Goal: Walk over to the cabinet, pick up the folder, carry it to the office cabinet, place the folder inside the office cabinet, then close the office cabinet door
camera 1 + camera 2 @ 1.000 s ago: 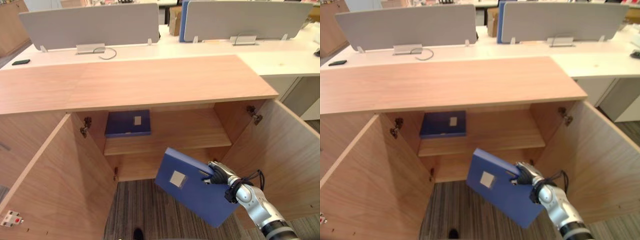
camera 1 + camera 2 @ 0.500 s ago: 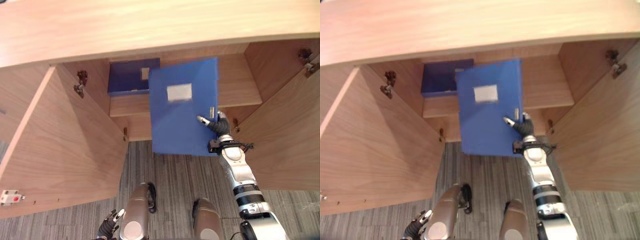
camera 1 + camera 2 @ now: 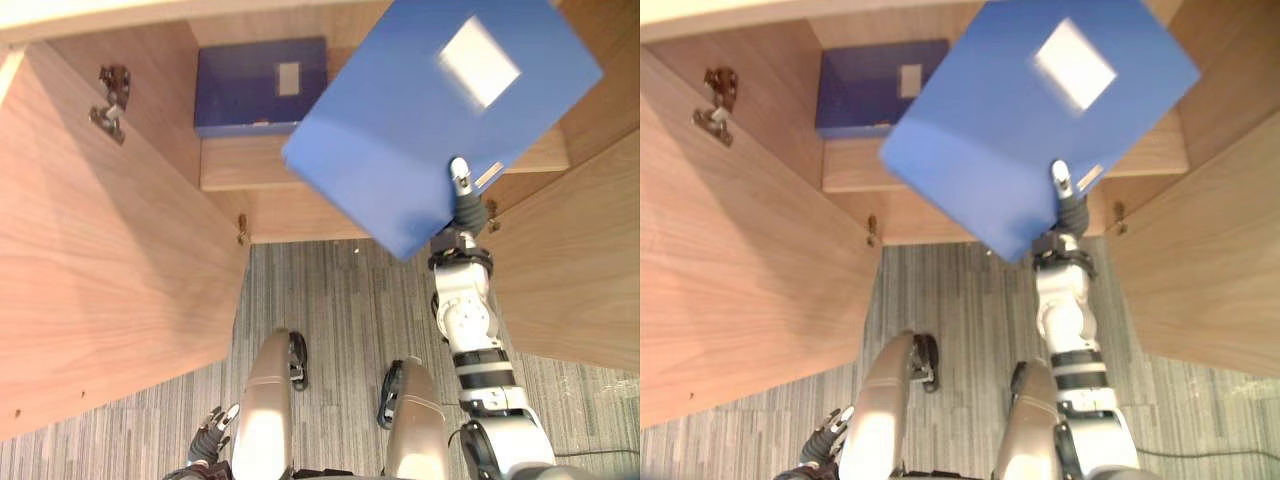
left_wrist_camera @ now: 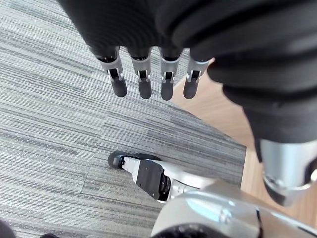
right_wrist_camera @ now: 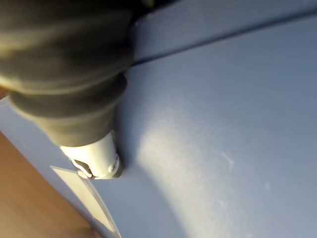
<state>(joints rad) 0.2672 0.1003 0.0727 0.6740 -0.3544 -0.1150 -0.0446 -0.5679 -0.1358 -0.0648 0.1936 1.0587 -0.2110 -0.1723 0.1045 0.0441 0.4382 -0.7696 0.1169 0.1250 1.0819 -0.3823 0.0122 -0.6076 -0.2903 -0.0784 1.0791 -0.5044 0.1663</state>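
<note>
Folder (image 3: 420, 120): blue, tilted, upper right of head view, raised before shelf (image 3: 250, 165) of open office cabinet (image 3: 150, 70). Your right hand (image 3: 462, 205) pinches its lower edge, thumb pressed on face, other fingers hidden behind. Darker second folder (image 3: 250, 85) lies flat on shelf, upper left. Left door (image 3: 100, 250) and right door (image 3: 580, 270) stand open. Your left hand (image 3: 212, 432), bottom left, hangs over grey carpet (image 3: 340, 300), fingers straight, holding nothing.

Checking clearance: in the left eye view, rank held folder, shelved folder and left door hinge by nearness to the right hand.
1. held folder: gripped by the right hand.
2. shelved folder: on the shelf, to its left.
3. left door hinge: farthest left.
</note>
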